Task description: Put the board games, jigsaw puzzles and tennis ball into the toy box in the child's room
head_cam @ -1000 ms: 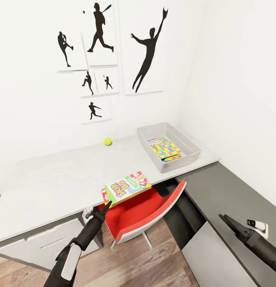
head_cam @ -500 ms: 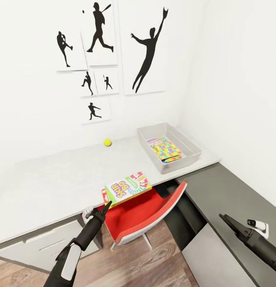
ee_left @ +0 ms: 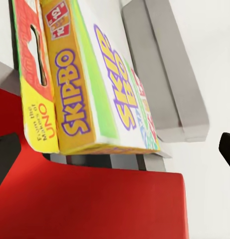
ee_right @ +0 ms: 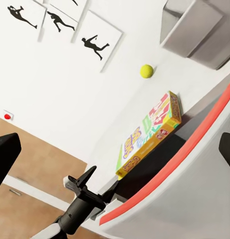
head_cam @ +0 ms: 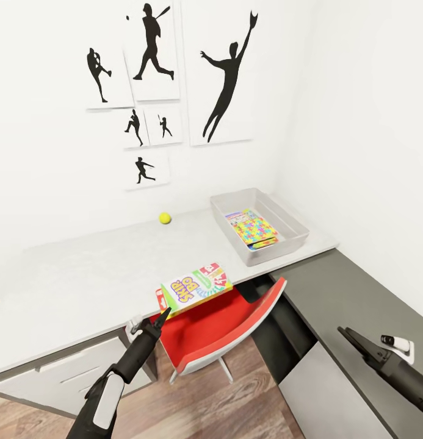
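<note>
A yellow, green and red Skip-Bo board game point(head_cam: 195, 285) lies on the front edge of the light-grey table point(head_cam: 83, 274), overhanging the red chair point(head_cam: 217, 329). My left gripper point(head_cam: 163, 314) is open just below the box's near left corner; in the left wrist view the box point(ee_left: 95, 84) is close ahead of the spread fingers point(ee_left: 5, 157). The tennis ball point(head_cam: 165, 217) rests near the wall. The grey toy box point(head_cam: 278, 244) stands at the table's right end with a multicoloured jigsaw puzzle point(head_cam: 253, 228) in it. My right gripper point(head_cam: 347, 334) hangs open over the dark counter.
The lower dark-grey counter point(head_cam: 333, 286) joins the table at the right corner. A drawer unit point(head_cam: 71, 372) sits under the table's left part. Black sports silhouettes point(head_cam: 226, 79) hang on the white wall. Wood-plank floor point(head_cam: 193, 408) lies below the chair.
My right arm has slipped slightly toward the lower right. The left gripper, the board game and the ball stay where they were.
</note>
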You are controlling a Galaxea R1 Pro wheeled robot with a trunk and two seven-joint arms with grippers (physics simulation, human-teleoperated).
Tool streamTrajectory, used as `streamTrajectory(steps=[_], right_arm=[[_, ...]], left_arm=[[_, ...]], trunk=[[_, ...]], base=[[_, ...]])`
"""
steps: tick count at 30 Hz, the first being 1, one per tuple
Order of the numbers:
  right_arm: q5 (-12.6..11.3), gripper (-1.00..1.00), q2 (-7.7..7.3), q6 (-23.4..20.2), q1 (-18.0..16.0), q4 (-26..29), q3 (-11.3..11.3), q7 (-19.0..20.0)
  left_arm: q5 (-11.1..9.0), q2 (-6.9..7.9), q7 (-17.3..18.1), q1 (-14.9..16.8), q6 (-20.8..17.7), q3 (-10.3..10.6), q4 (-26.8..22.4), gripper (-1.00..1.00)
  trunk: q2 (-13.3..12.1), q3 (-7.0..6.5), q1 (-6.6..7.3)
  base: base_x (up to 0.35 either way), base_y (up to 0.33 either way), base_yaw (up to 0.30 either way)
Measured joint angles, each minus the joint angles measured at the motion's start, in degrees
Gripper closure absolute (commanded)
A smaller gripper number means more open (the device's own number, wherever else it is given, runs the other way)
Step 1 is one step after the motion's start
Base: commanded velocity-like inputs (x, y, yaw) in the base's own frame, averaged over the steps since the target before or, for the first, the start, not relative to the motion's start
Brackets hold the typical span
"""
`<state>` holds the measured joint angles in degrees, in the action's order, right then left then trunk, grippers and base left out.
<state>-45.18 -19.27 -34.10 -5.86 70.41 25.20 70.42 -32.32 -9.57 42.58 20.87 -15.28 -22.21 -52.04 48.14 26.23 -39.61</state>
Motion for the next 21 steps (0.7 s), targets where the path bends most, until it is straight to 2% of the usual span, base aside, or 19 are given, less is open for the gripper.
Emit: streamTrajectory(steps=[10, 21], right_arm=[[0.0, -1.00, -0.31, 0.0, 0.0, 0.0, 0.0, 0.1], [0.0, -1.00, -0.32, 0.1, 0.0, -0.1, 0.0, 2.5]], left_arm=[[0.0, -0.02, 0.0, 0.0, -0.1, 0.0, 0.0, -1.00], [0.0, -0.04, 0.0, 0.0, 0.0, 0.0, 0.2, -1.00]], trunk=[[0.0, 0.00, 0.00], [0.0, 0.00, 0.00]], base=[[0.000, 0.000, 0.000], [0.000, 0.000, 0.000]])
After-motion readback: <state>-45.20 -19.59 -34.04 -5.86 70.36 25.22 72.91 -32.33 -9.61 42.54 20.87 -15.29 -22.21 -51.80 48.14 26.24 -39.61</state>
